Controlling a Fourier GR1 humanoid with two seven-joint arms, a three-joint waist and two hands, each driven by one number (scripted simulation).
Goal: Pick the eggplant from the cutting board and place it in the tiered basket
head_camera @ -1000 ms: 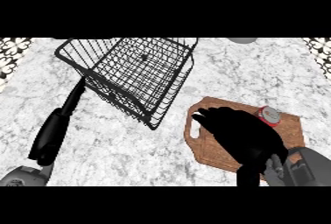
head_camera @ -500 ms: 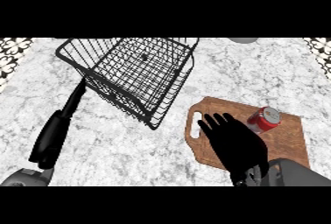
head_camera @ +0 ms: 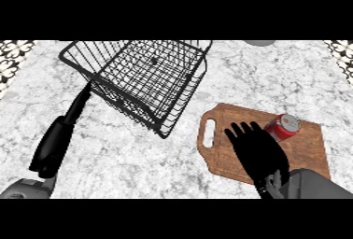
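The right hand (head_camera: 257, 151) hangs flat over the cutting board (head_camera: 310, 151), fingers straight and spread, clasping nothing I can see. No eggplant shows anywhere; if it's on the board, it must be under that palm. A red can (head_camera: 283, 127) stands just beside the fingertips, and that's my worry: closing blind could catch or tip the can instead. The wire basket (head_camera: 144, 74) sits well apart across the counter (head_camera: 276, 74), so a poor hold might slip on the way. The left hand (head_camera: 53, 144) rests straight-fingered at the left
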